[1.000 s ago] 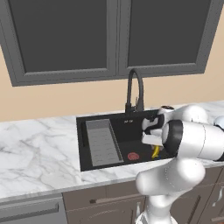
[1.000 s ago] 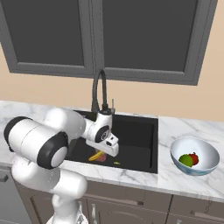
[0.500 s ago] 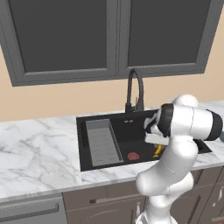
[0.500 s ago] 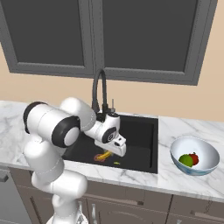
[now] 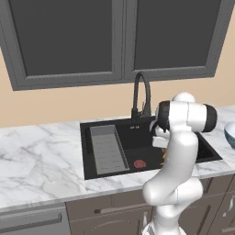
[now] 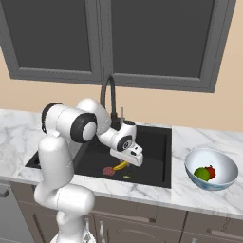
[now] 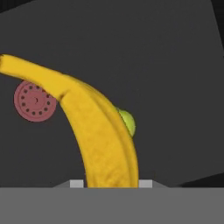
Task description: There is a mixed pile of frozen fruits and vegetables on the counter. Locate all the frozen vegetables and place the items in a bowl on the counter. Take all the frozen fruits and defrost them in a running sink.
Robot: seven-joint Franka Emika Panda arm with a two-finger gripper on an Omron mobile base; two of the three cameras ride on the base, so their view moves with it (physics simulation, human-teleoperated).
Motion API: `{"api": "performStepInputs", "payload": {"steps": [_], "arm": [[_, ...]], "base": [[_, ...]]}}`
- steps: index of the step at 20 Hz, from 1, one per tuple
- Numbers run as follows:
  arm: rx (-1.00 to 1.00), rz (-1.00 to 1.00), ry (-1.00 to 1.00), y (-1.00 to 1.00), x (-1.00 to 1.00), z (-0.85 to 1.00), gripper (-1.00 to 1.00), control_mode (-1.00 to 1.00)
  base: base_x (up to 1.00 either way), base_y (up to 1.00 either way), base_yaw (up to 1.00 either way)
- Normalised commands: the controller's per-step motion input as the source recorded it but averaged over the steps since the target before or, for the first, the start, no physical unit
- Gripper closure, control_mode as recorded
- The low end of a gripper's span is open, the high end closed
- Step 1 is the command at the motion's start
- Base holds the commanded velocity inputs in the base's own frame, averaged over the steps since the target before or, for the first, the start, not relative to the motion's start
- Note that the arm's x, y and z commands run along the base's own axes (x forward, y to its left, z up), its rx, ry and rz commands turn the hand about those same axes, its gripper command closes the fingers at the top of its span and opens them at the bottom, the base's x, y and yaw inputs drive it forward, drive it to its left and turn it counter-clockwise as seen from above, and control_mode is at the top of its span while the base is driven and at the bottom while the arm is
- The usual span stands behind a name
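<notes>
Jaws clenched on the banana point(image 6: 121, 165), held low inside the sink point(image 6: 156, 152), above the drain point(image 7: 34, 101) and a yellow-green ball point(image 7: 127, 122). On the surface point(image 6: 190, 142), the bowl point(image 6: 228, 176) holds a green and a red piece

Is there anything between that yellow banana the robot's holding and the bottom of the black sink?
Nothing visible blocks it. The gripper holds the curved yellow banana over the black sink basin. Below lie only the reddish round drain and a small yellow-green ball on the dark floor, partly behind the banana in the hand view.
</notes>
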Motion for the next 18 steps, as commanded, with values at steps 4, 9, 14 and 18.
{"api": "performStepInputs", "payload": {"steps": [4,9,14,18], "arm": [[-0.05,-0.02,0.0,-0.17,0.46,-0.31,1.0,-1.0],[-0.03,-0.01,-0.01,-0.29,0.28,-0.39,1.0,-1.0],[-0.06,-0.01,-0.05,-0.14,0.16,-0.47,1.0,-1.0],[-0.08,0.0,-0.03,-0.09,0.26,-0.39,1.0,-1.0]], "base": [[0.0,0.0,0.0],[0.0,0.0,0.0],[0.0,0.0,0.0],[0.0,0.0,0.0]]}}
